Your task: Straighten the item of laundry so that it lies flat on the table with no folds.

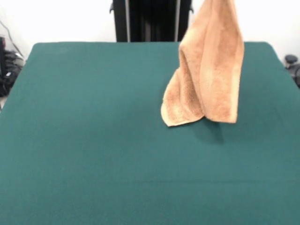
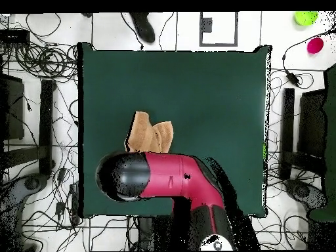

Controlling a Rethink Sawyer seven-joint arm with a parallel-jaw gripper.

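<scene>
Noted a broad desk (image 1: 93, 140) with a plain dark green top, bare apart from 1 cloth. Saw a white wall (image 1: 61, 18) behind it in the front view. From overhead, found the desk (image 2: 210, 85) ringed by pale floor strewn with black cables (image 2: 39, 59). Also made out dark equipment down both sides, and 2 small bright things near a corner, 1 pink (image 2: 315, 45) and 1 yellow-green (image 2: 305, 18).

Picked out the red and black arm (image 2: 177, 174) only in the overhead view. Watched it reach in from the bottom edge, bend across the desk and end in a rounded black head (image 2: 125, 176) over the desk's left part. Saw none of the arm in the front view.

Could not see the pincer in either view: cut off above the front picture, hidden under the black head from above. Could tell, though, from the hanging towel that it was clenched.

Found the tan-orange towel (image 1: 211, 70) hanging upright in the front view, right of centre over the desk's far half. Saw it narrow where it ran off the top edge and wider below, folded lengthwise into soft vertical pleats. Spotted a shadow on the green just under its lower edge; could not tell whether that edge touched the desk. From overhead, saw the towel (image 2: 147, 134) as a small bunched shape just beyond the black head, left of the desk's centre, not flat.
</scene>
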